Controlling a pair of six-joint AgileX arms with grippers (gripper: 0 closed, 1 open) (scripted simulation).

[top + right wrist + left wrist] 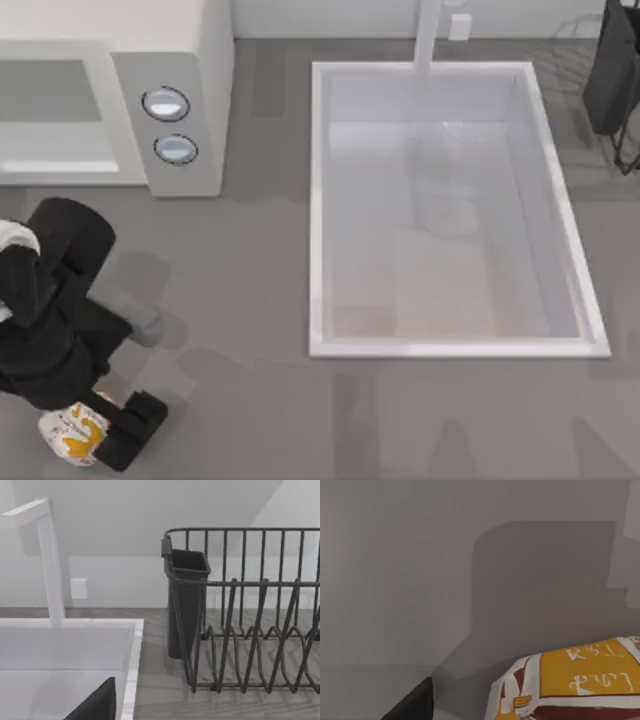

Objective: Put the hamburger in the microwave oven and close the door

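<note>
The left gripper point(100, 435) sat low at the near left corner of the grey, matte bench point(250, 400), its black jaws set on either side of the hamburger point(72, 432), a small rounded bundle in a white paper wrapper printed with orange-yellow panels and brown marks. One jaw showed plainly beside the bundle and the other was hidden under the arm, so I could not tell whether they had closed on it or merely straddled it. In the left wrist view the wrapper point(570, 685) looked soft and creased, with pale lettering on the yellow.

That softness was the main hazard: a rounded, yielding bundle could squash or roll out of a shallow pinch, and a grip too near its edge might let it drop on the way up.

The microwave oven point(185, 70), a large white box with a light-grey side panel carrying 2 round silver-rimmed knobs point(166, 104), stood well apart at the far left. The door point(60, 165) appeared to lie swung down and open, though this was hard to judge from above; a low carry might clip its edge or the cavity's lip.

The right arm point(612, 70) was parked at the far right by the smooth white rectangular sink basin point(318, 200) and the dark wire dish rack point(250, 610); its jaws' state could not be made out.
</note>
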